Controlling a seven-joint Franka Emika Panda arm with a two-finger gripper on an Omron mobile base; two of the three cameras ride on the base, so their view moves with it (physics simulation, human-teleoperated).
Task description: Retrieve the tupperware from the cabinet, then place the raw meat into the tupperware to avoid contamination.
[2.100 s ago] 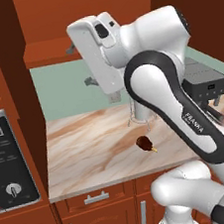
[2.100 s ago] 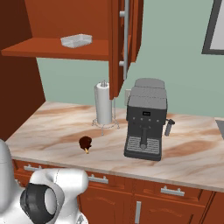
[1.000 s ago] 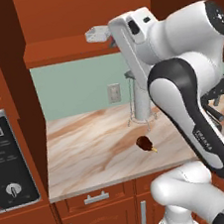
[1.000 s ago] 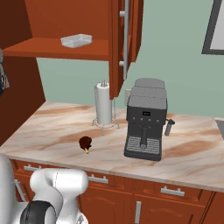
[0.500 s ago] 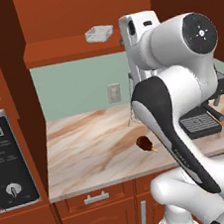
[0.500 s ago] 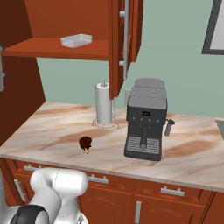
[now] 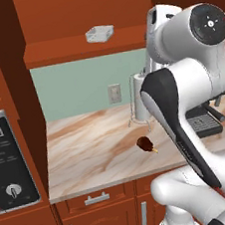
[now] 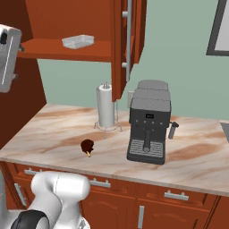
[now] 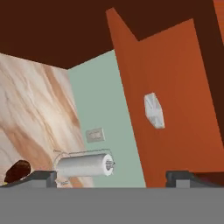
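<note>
White tupperware (image 7: 99, 33) sits on the cabinet (image 8: 67, 48) shelf; raw meat (image 7: 145, 143) lies on the counter (image 7: 89, 152); jaws released, grasping nothing.

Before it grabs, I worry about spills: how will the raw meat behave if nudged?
The raw meat is a rounded drumstick lump, so it would probably roll or pivot about its bone end. It lies loose on the smooth marble counter, so it may slide.

I see a pale green wall (image 8: 179, 67) behind a marbled tabletop (image 8: 201, 156), an outlet (image 7: 114, 92) set in it, red-brown drawer fronts (image 7: 96, 202) below and an oven panel (image 7: 8, 163) at far left.
</note>
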